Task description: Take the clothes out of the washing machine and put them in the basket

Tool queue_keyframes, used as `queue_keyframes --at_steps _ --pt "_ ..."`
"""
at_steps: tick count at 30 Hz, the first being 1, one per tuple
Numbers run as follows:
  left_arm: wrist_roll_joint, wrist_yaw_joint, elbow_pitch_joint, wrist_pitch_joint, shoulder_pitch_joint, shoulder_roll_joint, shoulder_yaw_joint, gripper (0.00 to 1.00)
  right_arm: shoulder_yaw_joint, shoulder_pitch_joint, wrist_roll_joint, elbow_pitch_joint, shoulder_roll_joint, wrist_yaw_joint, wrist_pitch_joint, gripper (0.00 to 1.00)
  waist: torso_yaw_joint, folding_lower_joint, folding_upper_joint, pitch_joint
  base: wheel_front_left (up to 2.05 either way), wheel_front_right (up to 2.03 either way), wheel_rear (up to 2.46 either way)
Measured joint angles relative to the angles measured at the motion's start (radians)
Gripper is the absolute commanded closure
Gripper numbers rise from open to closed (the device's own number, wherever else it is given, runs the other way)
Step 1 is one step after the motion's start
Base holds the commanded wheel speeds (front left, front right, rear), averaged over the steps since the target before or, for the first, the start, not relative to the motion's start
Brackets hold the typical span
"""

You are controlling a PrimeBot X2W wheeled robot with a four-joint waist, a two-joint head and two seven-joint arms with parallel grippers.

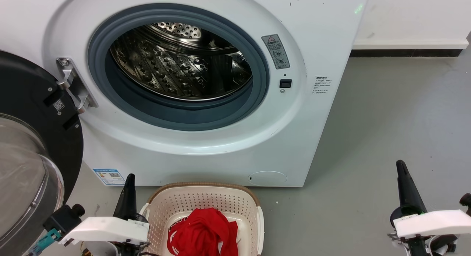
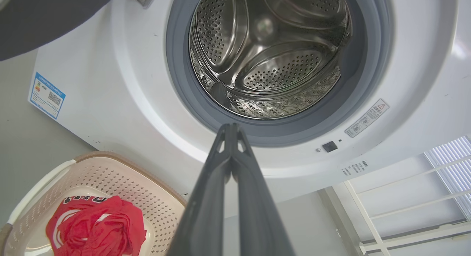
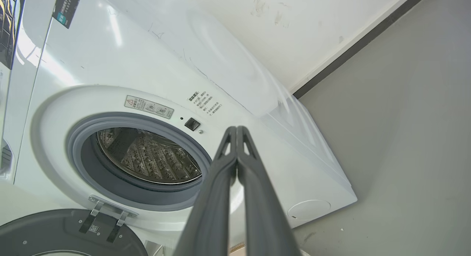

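Basket (image 1: 206,184) beside left tool (image 1: 130,176); right tool (image 1: 400,164) apart; both level, closed.

Head view downward, wrist views forward, same washing machine (image 1: 220,156)

A smooth grey floor (image 1: 386,130) meets a white wall (image 1: 412,16) at the room's far edge, with a pale skirting (image 1: 404,44) above a black strip (image 1: 404,53). Faint scuff marks (image 3: 265,9) mottle the wall. The left wrist view shows a white-barred frame (image 2: 368,219) and a ribbed, brightly lit panel (image 2: 449,164).
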Motion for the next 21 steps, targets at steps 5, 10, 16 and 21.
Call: queue_keyframes --at_steps 5,10,16,21 --pt "-0.064 -0.002 0.006 0.016 -0.013 0.0 0.006 1.0 0.0 -0.002 0.067 0.009 -0.001 0.0 0.014 1.0 0.0 0.0 0.0 -0.003 0.0 0.0 0.0" --pt "-0.148 -0.008 0.017 0.035 -0.016 0.0 0.016 1.0 -0.001 -0.008 0.154 0.023 -0.002 0.0 0.034 1.0 -0.001 0.0 0.0 -0.007 0.0 0.0 0.0" --pt "-0.237 -0.013 0.027 0.058 -0.022 0.0 0.022 1.0 -0.002 -0.022 0.249 0.037 -0.003 0.0 0.057 1.0 -0.001 0.0 0.0 -0.011 0.0 0.0 0.0" --pt "-0.29 -0.017 0.031 0.07 -0.033 0.0 0.026 1.0 -0.003 -0.026 0.303 0.044 -0.003 0.0 0.07 1.0 -0.001 0.0 0.0 -0.014 0.0 0.0 0.0"
